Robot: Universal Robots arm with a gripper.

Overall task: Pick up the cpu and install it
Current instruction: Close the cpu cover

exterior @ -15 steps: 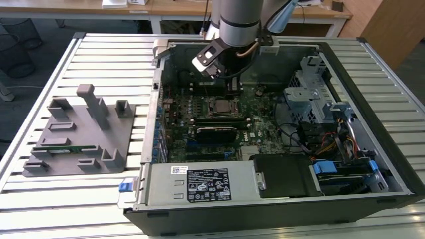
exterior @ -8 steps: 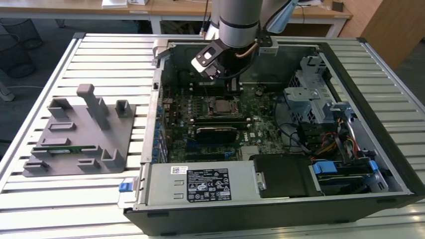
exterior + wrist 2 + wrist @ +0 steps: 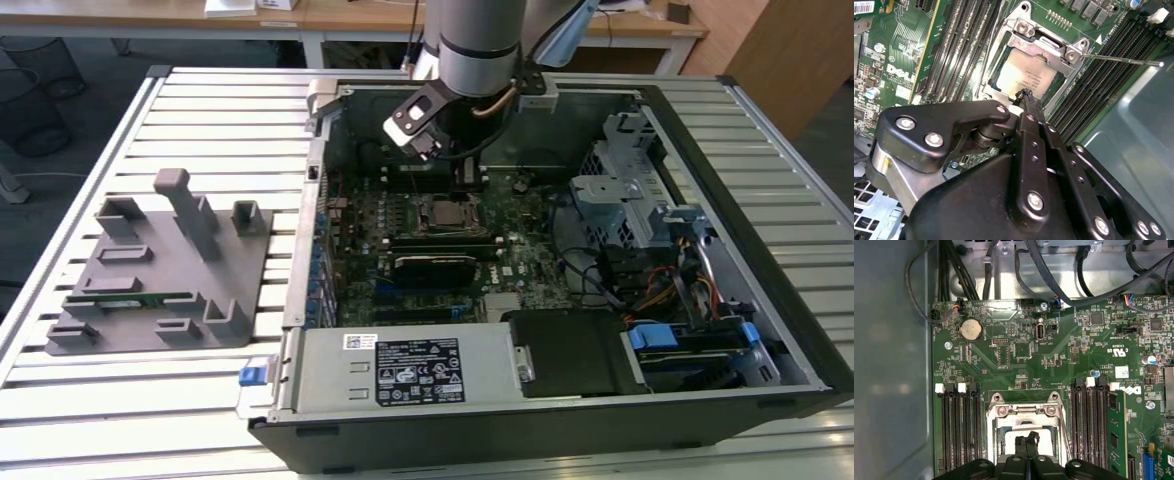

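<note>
Exterior view: the hand (image 3: 467,183) hangs inside the open case (image 3: 787,335) in the upper middle of the frame, over the motherboard (image 3: 521,215). In both wrist views its fingers (image 3: 1022,444) are pressed together, gripping nothing. Their tips are right by the cpu (image 3: 1029,75), which lies flat in the socket's metal frame (image 3: 1026,31); contact is unclear. A grey tray (image 3: 147,325) sits on the table (image 3: 200,110) at the exterior view's left.

An open computer case (image 3: 534,440) lay on the worktop (image 3: 147,400), with a tray (image 3: 134,338) beside it on the exterior view's left. A memory stick (image 3: 127,298) lay in the tray. Inside the case, the cpu (image 3: 1026,76) sat in its socket (image 3: 1054,47) on the motherboard (image 3: 1019,360), with memory slots (image 3: 959,430) on both sides. The gripper (image 3: 1026,93) hung over the cpu, fingers (image 3: 1022,444) closed together.
</note>
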